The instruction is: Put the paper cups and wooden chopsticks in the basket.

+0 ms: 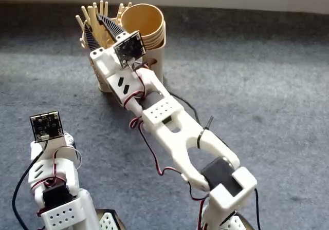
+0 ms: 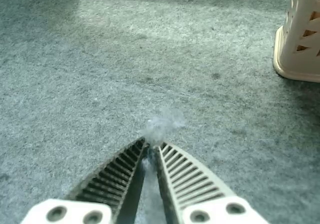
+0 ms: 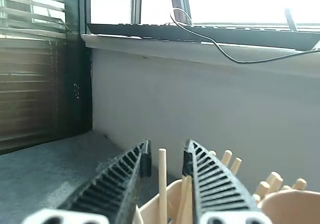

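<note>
A cream basket [image 1: 160,61] stands on the carpet at the back, holding a stack of paper cups [image 1: 144,23] and a bunch of upright wooden chopsticks [image 1: 97,12]. My right gripper [image 1: 101,29] hovers over the chopstick side of the basket, open. In the right wrist view one chopstick [image 3: 162,184] stands in the gap between the fingers of the right gripper [image 3: 166,156], free of both; more chopstick tips [image 3: 230,160] and a cup rim [image 3: 295,204] show beside it. My left gripper [image 2: 150,146] is shut and empty, pointing at bare carpet, with the basket's foot [image 2: 295,59] off to one side.
Grey carpet [image 1: 257,86] covers the whole work area. A pale wall [image 3: 200,99] and a window sill with a cable rise behind the basket. The left arm's wrist camera [image 1: 46,126] sits at the near left, well short of the basket.
</note>
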Controlling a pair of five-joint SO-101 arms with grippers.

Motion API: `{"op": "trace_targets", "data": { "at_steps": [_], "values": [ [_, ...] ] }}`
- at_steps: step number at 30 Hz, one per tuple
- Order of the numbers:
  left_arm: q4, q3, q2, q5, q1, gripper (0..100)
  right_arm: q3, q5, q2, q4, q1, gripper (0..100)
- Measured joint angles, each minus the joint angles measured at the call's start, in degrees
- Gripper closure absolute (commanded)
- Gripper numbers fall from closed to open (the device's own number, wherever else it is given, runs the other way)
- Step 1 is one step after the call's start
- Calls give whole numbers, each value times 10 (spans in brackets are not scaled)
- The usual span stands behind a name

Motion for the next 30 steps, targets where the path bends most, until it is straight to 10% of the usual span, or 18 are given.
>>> {"op": "trace_targets", "data": {
  "at_steps": [30],
  "values": [
    [0,0,0,0,86,986,524,0,-579,84,94,991]
  ]
}}
